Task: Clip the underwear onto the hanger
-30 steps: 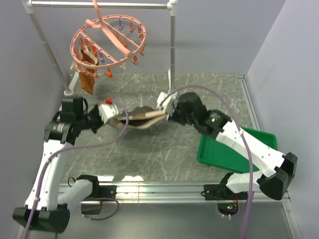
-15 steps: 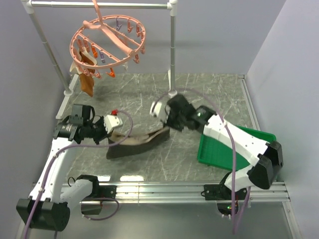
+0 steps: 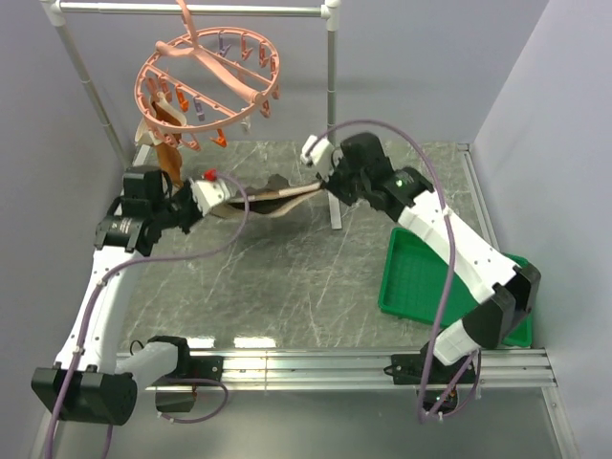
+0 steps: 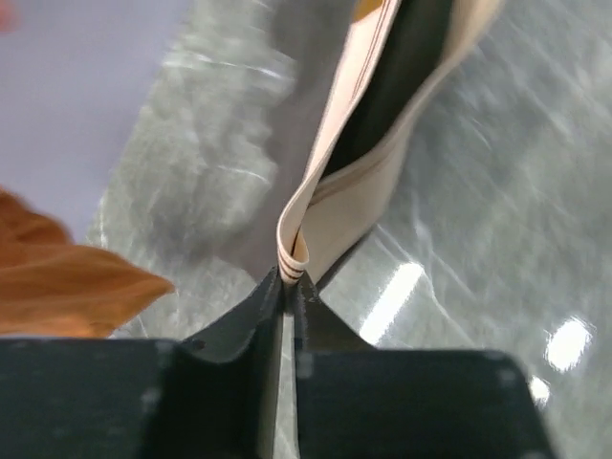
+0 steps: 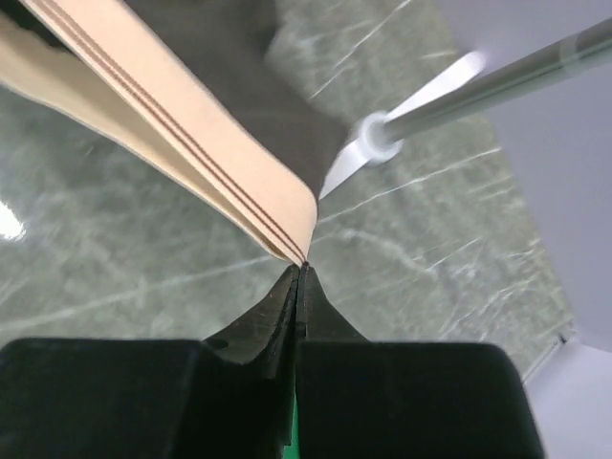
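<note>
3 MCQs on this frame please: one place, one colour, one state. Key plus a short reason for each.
1. Where on the table is the green tray?
A. far left corner
B. right side
C. centre

2. The waistband of the underwear is:
A. white
B. red
C. light tan

3. The underwear is:
A. pinched by both arms' jaws
B. lying loose on the table
C. in the tray

Key:
1 B, the top view shows the tray at the table's right edge.
2 C, both wrist views show a tan band.
3 A, each wrist view shows shut jaws on the band.
</note>
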You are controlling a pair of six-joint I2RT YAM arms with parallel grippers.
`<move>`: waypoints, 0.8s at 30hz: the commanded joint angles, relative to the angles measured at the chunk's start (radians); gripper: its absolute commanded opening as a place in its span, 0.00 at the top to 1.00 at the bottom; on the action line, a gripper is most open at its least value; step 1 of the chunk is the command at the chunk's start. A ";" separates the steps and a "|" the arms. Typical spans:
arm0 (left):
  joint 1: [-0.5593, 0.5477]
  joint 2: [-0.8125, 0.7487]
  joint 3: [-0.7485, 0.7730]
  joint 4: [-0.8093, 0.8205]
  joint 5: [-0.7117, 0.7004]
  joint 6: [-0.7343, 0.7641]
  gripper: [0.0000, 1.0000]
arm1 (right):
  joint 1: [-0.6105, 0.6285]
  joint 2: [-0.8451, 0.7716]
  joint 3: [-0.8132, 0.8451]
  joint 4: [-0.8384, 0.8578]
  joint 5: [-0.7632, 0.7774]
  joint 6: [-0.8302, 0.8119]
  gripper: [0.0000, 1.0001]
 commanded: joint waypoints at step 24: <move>0.000 -0.001 -0.358 -0.231 0.087 0.149 0.44 | 0.184 0.058 -0.330 -0.146 -0.179 0.087 0.57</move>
